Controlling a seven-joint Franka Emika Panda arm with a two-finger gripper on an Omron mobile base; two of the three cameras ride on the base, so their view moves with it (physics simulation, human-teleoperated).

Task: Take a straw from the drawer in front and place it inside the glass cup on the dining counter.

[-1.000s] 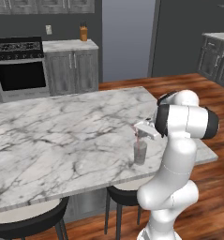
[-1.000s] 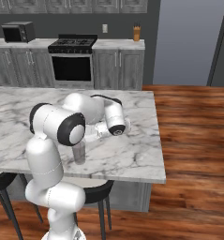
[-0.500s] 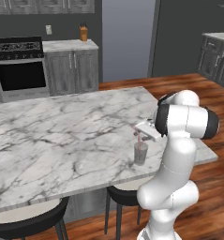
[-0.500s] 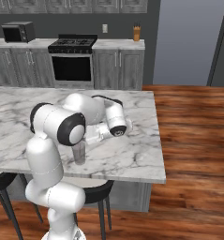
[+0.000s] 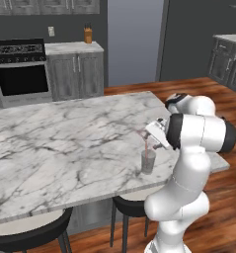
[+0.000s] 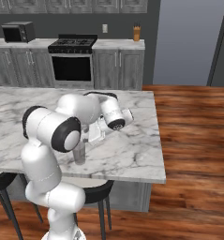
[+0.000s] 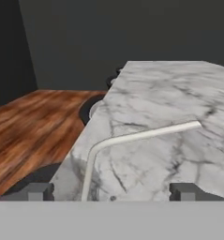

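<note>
Dining counter (image 5: 65,148): white marble, grey veining running in irregular diagonal lines; same pattern in the hand view. Glass cup (image 5: 148,161): clear, greyish tint. Straw (image 5: 145,142): thin reddish-pink line rising from the cup. Arm links white, joints dark grey to black; gripper (image 7: 112,191) finger tips dark grey. Floor (image 6: 197,140): warm reddish-brown wood planks with darker streaks. Stools (image 5: 28,236): black rims and legs, pale off-white seats. Base cabinets (image 5: 77,75): mid grey panelled doors, silver handles, pale marbled top. Stove (image 6: 71,61): grey body, black oven window and black burners. Microwave (image 6: 18,32): dark grey to black. Back wall dark charcoal, with a lighter blue-grey panel. Object on the rear counter (image 6: 137,33): orange-brown with dark top
</note>
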